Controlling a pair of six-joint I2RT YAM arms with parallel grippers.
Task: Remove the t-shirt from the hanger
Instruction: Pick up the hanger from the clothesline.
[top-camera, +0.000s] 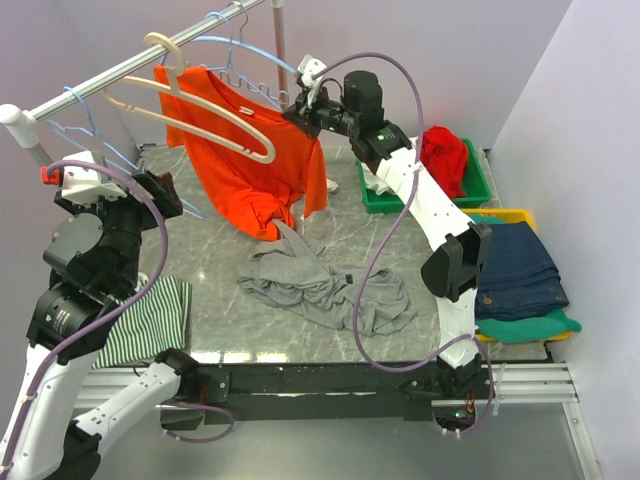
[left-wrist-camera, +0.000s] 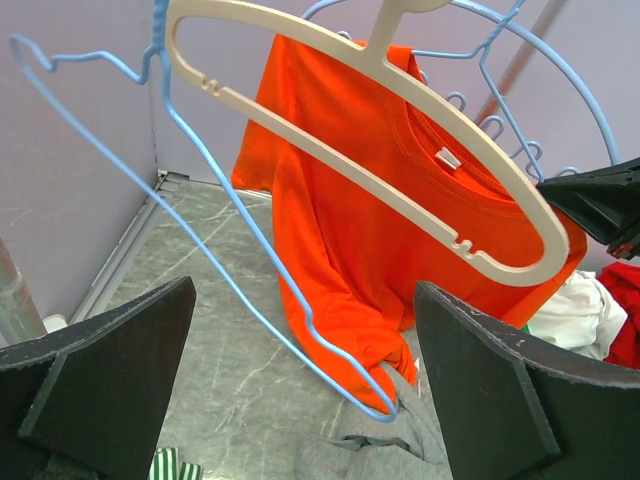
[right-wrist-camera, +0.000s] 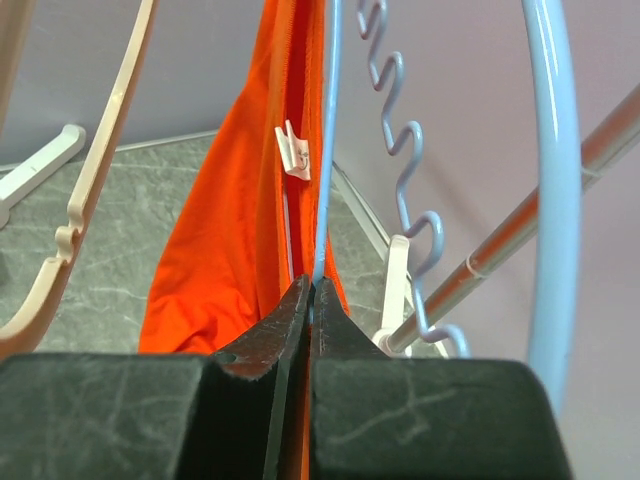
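The orange t-shirt hangs from the rail and its hem reaches the table; it also shows in the left wrist view and the right wrist view. A cream hanger lies across its collar. My right gripper is shut at the shirt's right shoulder, pinching orange fabric and a blue hanger wire. My left gripper is open and empty, left of the shirt, with an empty blue hanger in front of it.
A grey garment lies crumpled mid-table under the shirt's hem. A green-striped cloth lies front left. A green bin with red cloth and a yellow bin with jeans stand at the right. More blue hangers hang on the rail.
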